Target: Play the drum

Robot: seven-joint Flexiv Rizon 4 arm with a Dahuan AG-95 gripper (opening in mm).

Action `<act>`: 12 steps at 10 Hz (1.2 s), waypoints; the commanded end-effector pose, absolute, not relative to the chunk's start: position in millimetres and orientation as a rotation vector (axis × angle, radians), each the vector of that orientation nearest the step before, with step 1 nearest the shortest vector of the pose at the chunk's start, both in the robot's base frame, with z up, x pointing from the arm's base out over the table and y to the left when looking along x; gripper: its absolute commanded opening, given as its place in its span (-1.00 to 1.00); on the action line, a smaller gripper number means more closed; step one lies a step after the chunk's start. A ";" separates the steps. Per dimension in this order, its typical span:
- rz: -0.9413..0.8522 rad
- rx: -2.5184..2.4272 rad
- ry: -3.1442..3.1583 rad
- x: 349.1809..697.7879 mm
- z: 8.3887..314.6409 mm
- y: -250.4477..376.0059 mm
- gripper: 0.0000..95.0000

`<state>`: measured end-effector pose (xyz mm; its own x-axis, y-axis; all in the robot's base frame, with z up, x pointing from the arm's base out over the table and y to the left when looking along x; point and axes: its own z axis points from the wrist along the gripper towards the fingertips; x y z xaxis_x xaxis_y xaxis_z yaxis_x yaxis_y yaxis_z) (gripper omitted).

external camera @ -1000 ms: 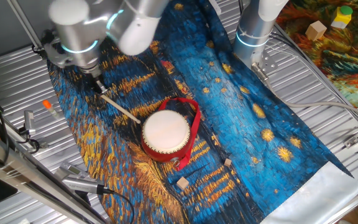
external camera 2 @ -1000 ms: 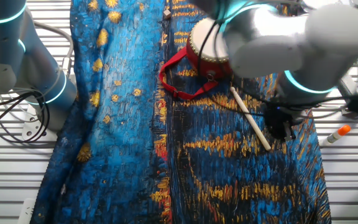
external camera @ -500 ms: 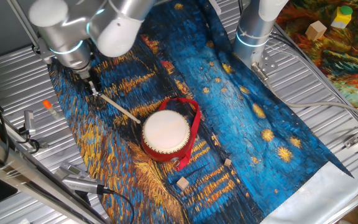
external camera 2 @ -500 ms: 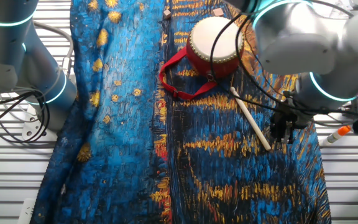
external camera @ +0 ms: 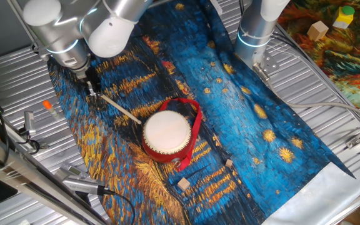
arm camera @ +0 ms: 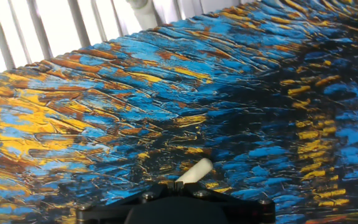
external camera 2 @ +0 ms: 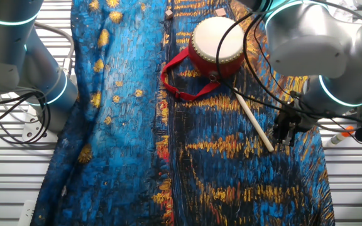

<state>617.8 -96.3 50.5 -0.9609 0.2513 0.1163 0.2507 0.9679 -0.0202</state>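
Right at my hand camera, the dark gripper housing fills the bottom edge, and the pale rounded end of the wooden stick [arm camera: 194, 172] pokes out just above it, lying on the painted cloth [arm camera: 166, 93]. From this view I cannot see the fingertips, so I cannot tell how wide the jaws stand or whether they have hold of the stick.

Moving out to the fixed cameras, my gripper [external camera: 92, 88] hangs low over the cloth [external camera: 261, 119] at the far tip of the stick [external camera: 120, 107], on the side away from the drum. In the other fixed view the gripper [external camera 2: 285, 133] sits just beside the stick's end [external camera 2: 254, 119], its dark fingers close against it, but the detail is too small for me to judge contact.

The stick lies flat on the cloth [external camera 2: 118, 113], slanting from my gripper toward the drum. Its near end stops just short of the red body.

Beyond that, the drum [external camera: 167, 135] stands upright on the cloth with its cream skin facing up, the red ribbon strap [external camera: 195, 125] looped around one side. In the other fixed view the drum [external camera 2: 217, 45] sits well apart from my gripper, the strap [external camera 2: 184, 81] trailing out on the cloth.

A small wooden block [external camera: 183, 184] lies past the drum.
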 end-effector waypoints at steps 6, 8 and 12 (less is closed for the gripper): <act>0.011 -0.384 -3.015 617.5 50.1 -96.2 0.20; 0.011 -0.379 -3.020 618.6 47.2 -97.1 0.20; 0.012 -0.387 -3.031 622.8 34.4 -100.7 0.20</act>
